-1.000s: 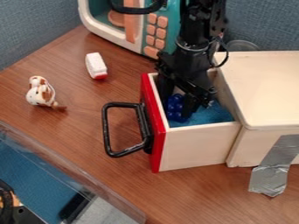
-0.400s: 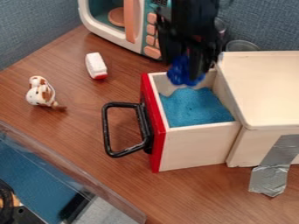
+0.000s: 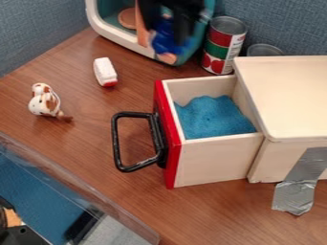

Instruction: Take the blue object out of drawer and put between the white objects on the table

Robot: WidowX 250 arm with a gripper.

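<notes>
blue object [image 3: 165, 40] seemingly clamped in jaws of gripper [image 3: 171, 39], in front of toy microwave [image 3: 97, 26]. loose grip could drop it; low, off-line approach could topple spotted figure [image 3: 45, 102] or nudge white-and-red piece [image 3: 104, 71].

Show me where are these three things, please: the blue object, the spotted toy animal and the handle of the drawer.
Blue object [image 3: 167, 42]: camera view, on its lower part.
Spotted toy animal [image 3: 42, 104]: camera view, on its body.
Handle [image 3: 116, 141]: camera view, on its outer bar.
</notes>
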